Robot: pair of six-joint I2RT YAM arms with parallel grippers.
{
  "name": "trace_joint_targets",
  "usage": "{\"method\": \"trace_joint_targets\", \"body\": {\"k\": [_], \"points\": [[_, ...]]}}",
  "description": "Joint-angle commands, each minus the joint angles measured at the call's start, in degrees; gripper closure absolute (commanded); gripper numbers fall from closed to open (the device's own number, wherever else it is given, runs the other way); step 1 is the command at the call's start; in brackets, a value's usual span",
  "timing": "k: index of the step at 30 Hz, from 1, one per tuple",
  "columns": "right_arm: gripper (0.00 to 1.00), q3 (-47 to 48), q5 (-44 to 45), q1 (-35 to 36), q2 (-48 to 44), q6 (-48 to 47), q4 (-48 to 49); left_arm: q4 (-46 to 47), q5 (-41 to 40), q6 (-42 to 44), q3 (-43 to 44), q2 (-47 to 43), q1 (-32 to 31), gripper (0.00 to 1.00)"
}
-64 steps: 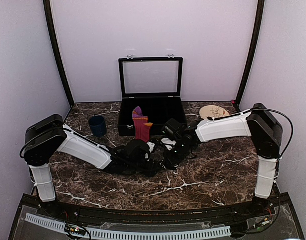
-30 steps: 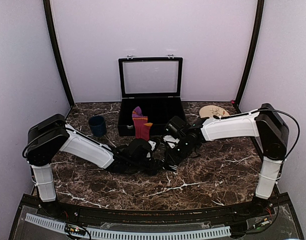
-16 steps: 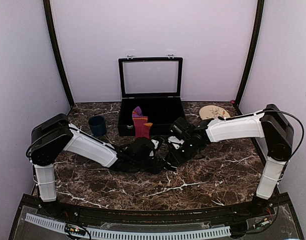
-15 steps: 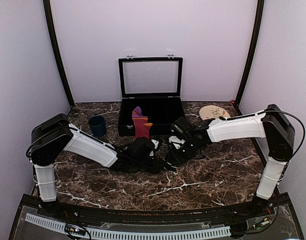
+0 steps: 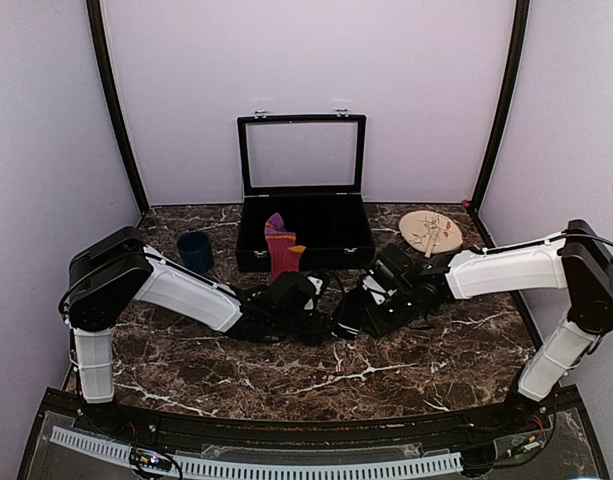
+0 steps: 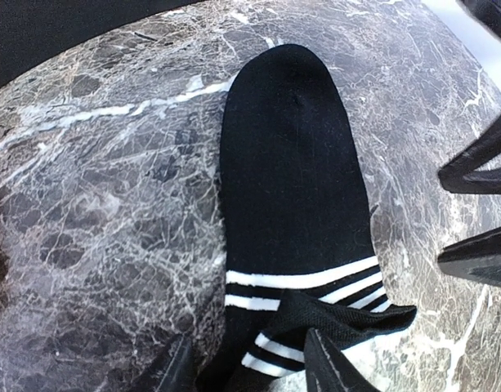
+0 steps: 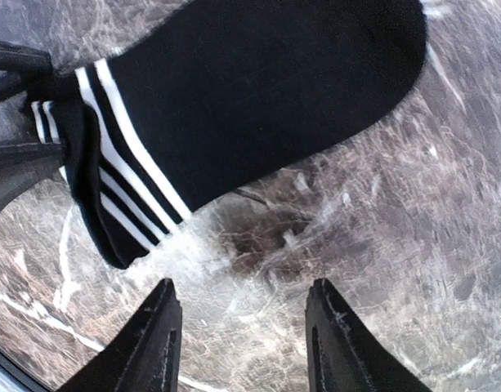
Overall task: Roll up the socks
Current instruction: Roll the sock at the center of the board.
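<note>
The black sock lies flat on the table, its striped end folded over once, right between the fingers of the left gripper. They stand partly apart; I cannot tell if they pinch it. It looks like the start of a roll. The right gripper is open and empty, just beside the fold, maybe to help. The red sock hangs behind both, by the box.

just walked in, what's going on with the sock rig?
The left pincer sits at the striped cuff of the black sock, which lies flat on the marble table with the cuff folded over; whether it is pinching is unclear. The right pincer hovers open beside the sock, holding nothing. The maroon sock hangs over the front of the black box, untouched.
</note>
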Motion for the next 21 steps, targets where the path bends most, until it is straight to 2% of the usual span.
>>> {"method": "trace_joint_targets", "body": {"k": [1, 7, 16, 21], "points": [[0.53, -4.01, 2.5, 0.09, -6.02, 1.91, 5.33, -4.91, 0.06, 0.11, 0.92, 1.57, -0.09, 0.52], [0.62, -5.88, 6.74, 3.81, -9.44, -0.92, 7.39, -6.64, 1.04, 0.02, 2.29, 2.52, 0.51, 0.53], [0.85, -6.77, 11.94, 9.36, -8.79, -3.67, 10.89, -9.75, 2.82, -0.42, 4.23, 4.29, 1.44, 0.57], [0.86, -7.64, 13.39, 10.87, -8.87, -5.87, 13.69, -11.18, 4.27, -0.72, 5.18, 5.18, 2.14, 0.6]]}}
